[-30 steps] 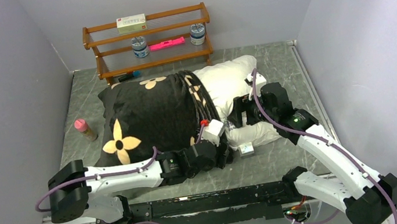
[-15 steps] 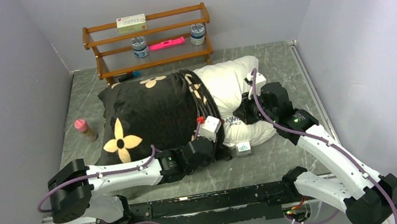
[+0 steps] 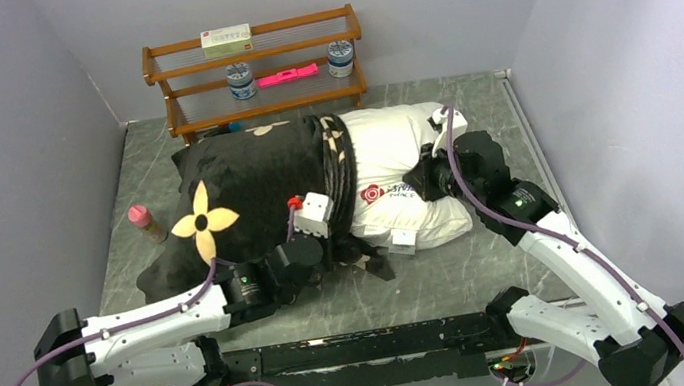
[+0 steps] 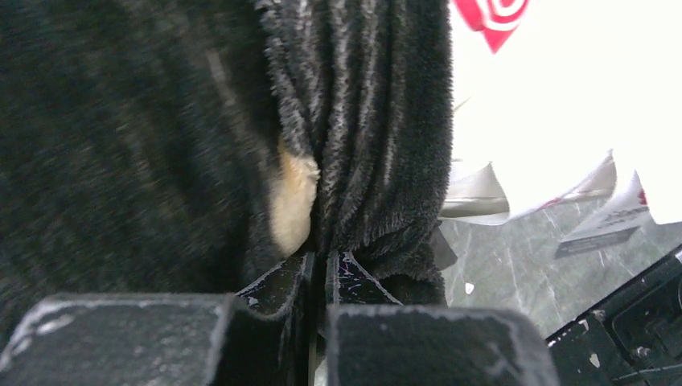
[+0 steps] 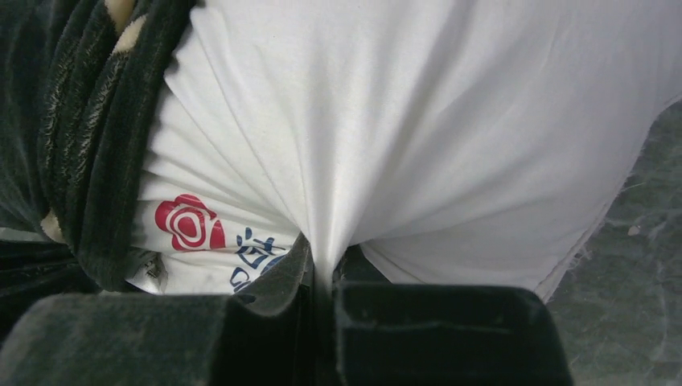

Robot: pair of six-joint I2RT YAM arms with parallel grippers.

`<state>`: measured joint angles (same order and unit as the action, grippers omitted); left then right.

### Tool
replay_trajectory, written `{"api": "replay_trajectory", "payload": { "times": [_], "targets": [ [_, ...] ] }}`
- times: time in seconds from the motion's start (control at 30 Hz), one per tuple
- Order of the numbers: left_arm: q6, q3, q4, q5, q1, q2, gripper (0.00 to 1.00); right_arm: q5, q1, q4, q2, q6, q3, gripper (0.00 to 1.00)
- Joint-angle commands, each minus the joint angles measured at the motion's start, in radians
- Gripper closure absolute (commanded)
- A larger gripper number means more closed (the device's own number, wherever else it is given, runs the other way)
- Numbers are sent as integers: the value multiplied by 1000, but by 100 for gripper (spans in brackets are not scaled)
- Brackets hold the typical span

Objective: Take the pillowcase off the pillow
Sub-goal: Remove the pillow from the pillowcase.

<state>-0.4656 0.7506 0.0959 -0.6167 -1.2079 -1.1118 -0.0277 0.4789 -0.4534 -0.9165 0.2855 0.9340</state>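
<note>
Top external: shows the pillow lying crosswise mid-counter, white right end bare, red logo and blue characters facing up. Finds the pillowcase over the left part only, open edge gathered into dark ridges around the pillow's middle, one tan flower on top. Puts the left gripper at the near side of that gathered edge, and the right gripper on the bare white end, just right of the logo.

Left wrist: shows jaws pressed together on a fold of black plush, with a tan patch just beside the pinch. Shows white cloth and paper tags to the right.

Right wrist: shows jaws pinching white pillow cloth, creases fanning up from the grip, plush ridges off to the left.

Surroundings:
- Notes a wooden rack along the back wall, right behind the pillowcase's far edge; cannot tell whether touching.
- Carries a box on top, with two jars and a flat pink item on the shelf below.
- Spots a pink-capped bottle upright just left of the pillowcase.
- Spots a white tag at the pillow's near edge.
</note>
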Motion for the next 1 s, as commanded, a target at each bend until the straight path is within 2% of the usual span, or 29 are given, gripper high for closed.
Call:
{"api": "replay_trajectory", "payload": {
  "times": [0.0, 0.3, 0.67, 0.97],
  "targets": [
    [22, -24, 155, -230, 80, 83, 95, 268, -35, -8, 42, -15, 105, 100],
    [-4, -41, 229, -265, 125, 147, 95, 413, -45, -41, 99, -29, 171, 100],
    [-29, 11, 395, -391, 142, 246, 95, 641, -46, -95, 175, -62, 229, 100],
    [-38, 10, 435, -436, 156, 286, 95, 654, -47, -139, 202, -77, 282, 100]
  ]
}}
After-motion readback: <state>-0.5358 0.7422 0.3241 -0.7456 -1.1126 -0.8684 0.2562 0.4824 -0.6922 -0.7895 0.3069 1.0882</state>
